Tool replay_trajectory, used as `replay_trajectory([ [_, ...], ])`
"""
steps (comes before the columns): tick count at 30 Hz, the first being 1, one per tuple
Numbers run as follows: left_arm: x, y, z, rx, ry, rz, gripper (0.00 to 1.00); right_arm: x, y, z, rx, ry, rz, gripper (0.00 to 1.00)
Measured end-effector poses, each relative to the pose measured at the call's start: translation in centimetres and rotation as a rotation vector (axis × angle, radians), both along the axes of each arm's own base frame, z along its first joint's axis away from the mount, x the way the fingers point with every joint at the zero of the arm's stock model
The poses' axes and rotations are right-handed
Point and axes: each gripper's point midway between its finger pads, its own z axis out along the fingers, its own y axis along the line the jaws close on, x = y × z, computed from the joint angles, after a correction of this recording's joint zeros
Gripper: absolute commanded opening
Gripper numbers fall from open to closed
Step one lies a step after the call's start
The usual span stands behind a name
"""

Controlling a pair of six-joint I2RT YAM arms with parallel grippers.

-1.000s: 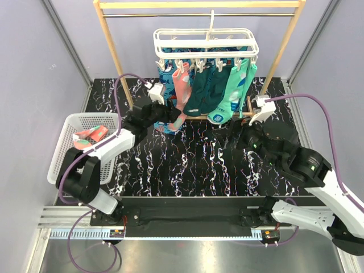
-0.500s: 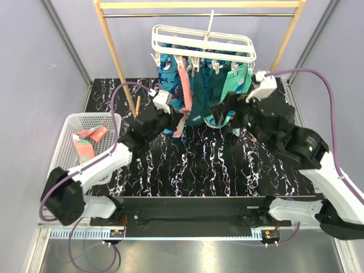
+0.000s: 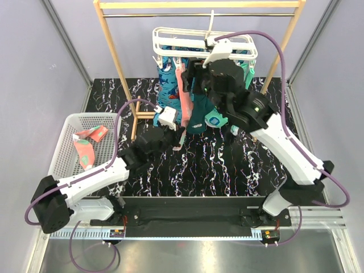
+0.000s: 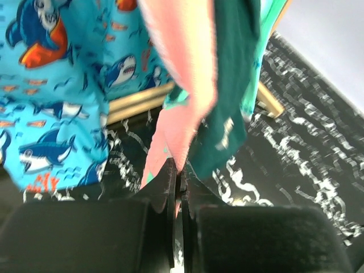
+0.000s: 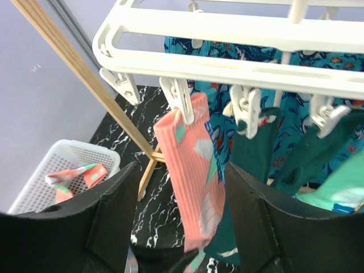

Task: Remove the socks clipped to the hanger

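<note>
The white hanger [image 3: 200, 41] [image 5: 227, 27] hangs from the metal rod with socks clipped under it. They are a coral-pink sock [image 3: 183, 94] [image 5: 192, 170] [image 4: 185, 62], a dark teal sock and a mint-green sock [image 3: 215, 118], with a large blue shark-print cloth behind. My left gripper [image 3: 177, 136] [image 4: 180, 177] is shut on the pink sock's lower tip. My right gripper [image 3: 194, 82] [image 5: 183, 227] is open just below the pegs. Its fingers stand either side of the pink sock without touching it.
A white mesh basket [image 3: 63, 129] [image 5: 34, 170] at the left holds coral-pink socks [image 3: 85, 145]. The wooden stand's post [image 3: 116, 62] [image 5: 85, 79] slants just left of the hanger. The black marbled table [image 3: 227, 165] lies below.
My right arm rose to the hanger, and its jaws narrowed around the pink sock. My left gripper shut on the sock's tip and drew it toward the near edge.
</note>
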Motion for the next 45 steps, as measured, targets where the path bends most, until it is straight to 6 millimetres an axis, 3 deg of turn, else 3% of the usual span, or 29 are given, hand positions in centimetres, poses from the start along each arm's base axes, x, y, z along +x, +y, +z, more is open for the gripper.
replay_trajectory([
  [7, -1.2, -0.1, -0.4, 0.056, -0.022, 0.037, 0.0, 2.2, 1.9, -0.8, -0.063, -0.02, -0.016, 0.66],
  [19, -2.8, -0.8, -0.8, 0.145, -0.074, 0.089, 0.0, 3.2, 0.9, -0.3, -0.106, -0.065, -0.091, 0.68],
  [30, -3.8, -1.7, -0.4, 0.193, -0.116, 0.095, 0.0, 4.4, 2.2, -1.4, -0.165, -0.079, -0.095, 0.66],
  [40, -4.4, -2.1, 0.2, 0.207, -0.14, 0.093, 0.0, 5.0, 2.9, -1.0, -0.202, -0.11, -0.129, 0.65],
  [45, -4.6, -2.3, 0.3, 0.208, -0.146, 0.091, 0.0, 5.7, 3.4, -2.0, -0.268, -0.113, -0.16, 0.65],
])
